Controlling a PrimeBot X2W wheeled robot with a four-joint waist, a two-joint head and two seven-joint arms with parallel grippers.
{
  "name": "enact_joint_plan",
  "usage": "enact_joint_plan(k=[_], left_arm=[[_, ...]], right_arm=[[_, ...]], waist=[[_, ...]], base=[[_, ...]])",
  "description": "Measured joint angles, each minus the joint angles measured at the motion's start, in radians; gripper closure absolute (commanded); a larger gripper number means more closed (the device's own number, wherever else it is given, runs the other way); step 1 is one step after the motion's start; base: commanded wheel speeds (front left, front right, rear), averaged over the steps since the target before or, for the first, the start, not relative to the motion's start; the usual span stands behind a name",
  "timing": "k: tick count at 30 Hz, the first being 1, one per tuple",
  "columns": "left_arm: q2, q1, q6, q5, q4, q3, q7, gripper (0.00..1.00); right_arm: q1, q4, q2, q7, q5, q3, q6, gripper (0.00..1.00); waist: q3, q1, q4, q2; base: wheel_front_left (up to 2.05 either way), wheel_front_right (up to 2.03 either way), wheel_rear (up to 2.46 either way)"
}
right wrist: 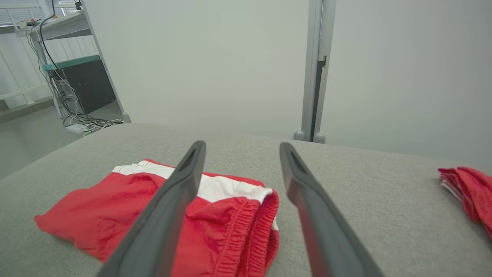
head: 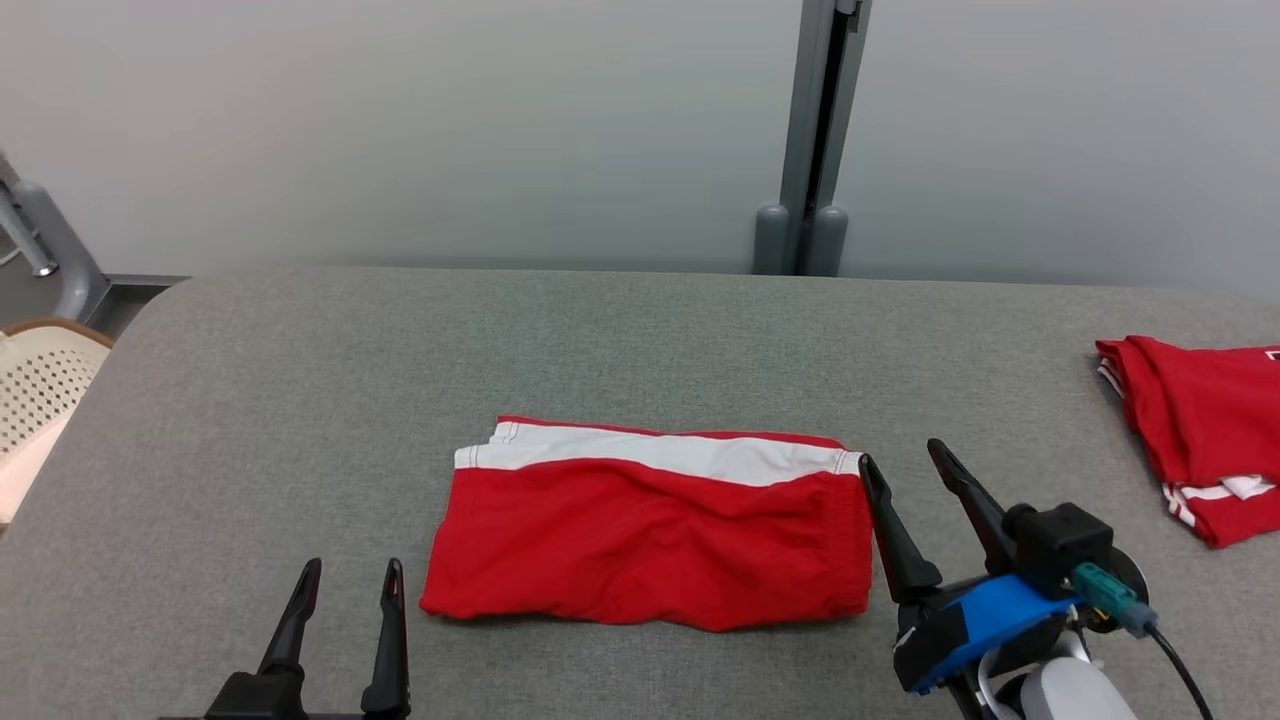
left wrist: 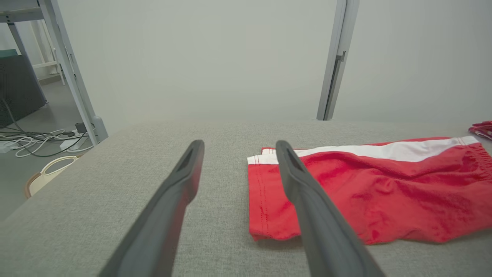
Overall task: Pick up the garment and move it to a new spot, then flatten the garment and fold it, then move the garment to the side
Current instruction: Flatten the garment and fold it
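Note:
The garment [head: 650, 540] is a pair of red shorts with a white stripe, folded into a flat rectangle in the middle of the grey table [head: 300, 400]. My left gripper [head: 350, 575] stands open near the front edge, just left of the garment's lower left corner, holding nothing. My right gripper [head: 905, 460] is open too, its left finger close beside the garment's right edge with the elastic waistband. In the left wrist view the garment [left wrist: 384, 192] lies right of my fingers [left wrist: 184, 181]. The right wrist view has the garment [right wrist: 115, 207] at lower left, its waistband showing between my fingers.
A second red garment [head: 1210, 440] lies folded at the table's right edge, also as a red heap [right wrist: 469, 192] in the right wrist view. A pale perforated basket [head: 40, 390] stands off the table's left side. A grey post [head: 815, 140] rises behind the table.

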Motion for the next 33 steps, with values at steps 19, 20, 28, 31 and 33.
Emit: enact_joint_plan(k=[19,20,28,31,33], left_arm=[[-0.045,-0.060,-0.031,0.036,0.012,0.027,0.000,0.00],[-0.047,-0.064,-0.031,0.038,0.013,0.030,0.000,0.00],[-0.058,-0.069,-0.046,0.050,0.020,0.037,0.000,0.00],[-0.062,-0.073,-0.049,0.052,0.020,0.043,0.000,0.00],[-0.063,-0.073,-0.050,0.053,0.022,0.049,0.000,0.00]], right_arm=[[-0.233,0.625,0.000,-0.091,0.039,-0.016,0.000,0.00],[-0.233,0.640,0.000,-0.094,0.052,-0.013,0.000,0.00],[-0.254,0.714,0.001,-0.101,0.149,0.020,0.000,0.00],[-0.256,0.696,0.000,-0.101,0.214,0.062,0.000,0.01],[-0.252,0.685,0.000,-0.101,0.251,0.088,0.000,0.91]], waist=[[0.106,0.0001,0.080,0.0000],[0.106,0.0000,0.080,0.0000],[0.107,-0.0001,0.078,0.0000],[0.112,-0.0001,0.078,0.0000],[0.112,-0.0001,0.077,0.0000]], base=[[0.00,0.00,0.00],[0.00,0.00,0.00],[0.00,0.00,0.00],[0.00,0.00,0.00],[0.00,0.00,0.00]])
